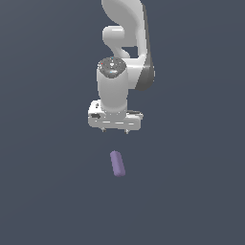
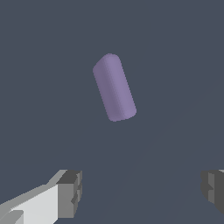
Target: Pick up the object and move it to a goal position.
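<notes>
In the exterior view, the white arm (image 1: 125, 62) is seen reaching down from twelve o'clock, with the gripper (image 1: 115, 131) carried at the centre of the picture. The object (image 1: 117, 163), a small lavender capsule, lies alone at about six o'clock from the gripper, near it but clearly apart, its long axis tilted slightly toward eleven o'clock. Only two short finger stubs can be made out under the hand, so the spread is better judged from the other camera. No goal marker is shown.

In the wrist view, the object (image 2: 114, 87) is seen uncovered on the dark surface, untouched. The gripper (image 2: 141, 187) is spread wide: one dark pad (image 2: 70, 192) and the other (image 2: 212, 187) stand far apart, with nothing held between them, and the capsule lies outside that gap.

Nothing of the task is judged done: the approach is unfinished, and descent, grasp, lift and transfer to the goal all remain.
</notes>
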### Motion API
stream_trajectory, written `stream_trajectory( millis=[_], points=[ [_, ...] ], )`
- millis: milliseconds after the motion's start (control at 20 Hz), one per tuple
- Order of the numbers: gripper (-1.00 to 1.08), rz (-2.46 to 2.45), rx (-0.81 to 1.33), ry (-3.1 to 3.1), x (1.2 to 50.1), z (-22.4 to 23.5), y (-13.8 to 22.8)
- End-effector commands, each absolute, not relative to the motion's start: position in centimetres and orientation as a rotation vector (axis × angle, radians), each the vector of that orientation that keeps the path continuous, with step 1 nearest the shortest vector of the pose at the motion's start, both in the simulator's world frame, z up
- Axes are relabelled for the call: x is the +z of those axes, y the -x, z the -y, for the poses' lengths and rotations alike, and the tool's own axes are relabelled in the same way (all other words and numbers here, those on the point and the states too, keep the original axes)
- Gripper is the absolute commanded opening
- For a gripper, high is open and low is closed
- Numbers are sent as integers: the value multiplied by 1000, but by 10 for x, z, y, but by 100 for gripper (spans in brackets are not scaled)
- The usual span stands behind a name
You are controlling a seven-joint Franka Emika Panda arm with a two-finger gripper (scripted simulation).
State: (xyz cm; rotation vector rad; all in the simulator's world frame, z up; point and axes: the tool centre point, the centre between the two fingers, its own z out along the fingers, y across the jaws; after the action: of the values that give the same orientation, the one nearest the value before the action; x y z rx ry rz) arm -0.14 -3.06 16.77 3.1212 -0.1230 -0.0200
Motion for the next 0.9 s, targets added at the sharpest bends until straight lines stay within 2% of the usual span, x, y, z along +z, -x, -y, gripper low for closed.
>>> stream_trajectory(
  millis=[0,850],
  points=[
    [100,123,-20,-3121,168,31,1],
    [100,17,1,-3131,175,12,-8]
  ],
)
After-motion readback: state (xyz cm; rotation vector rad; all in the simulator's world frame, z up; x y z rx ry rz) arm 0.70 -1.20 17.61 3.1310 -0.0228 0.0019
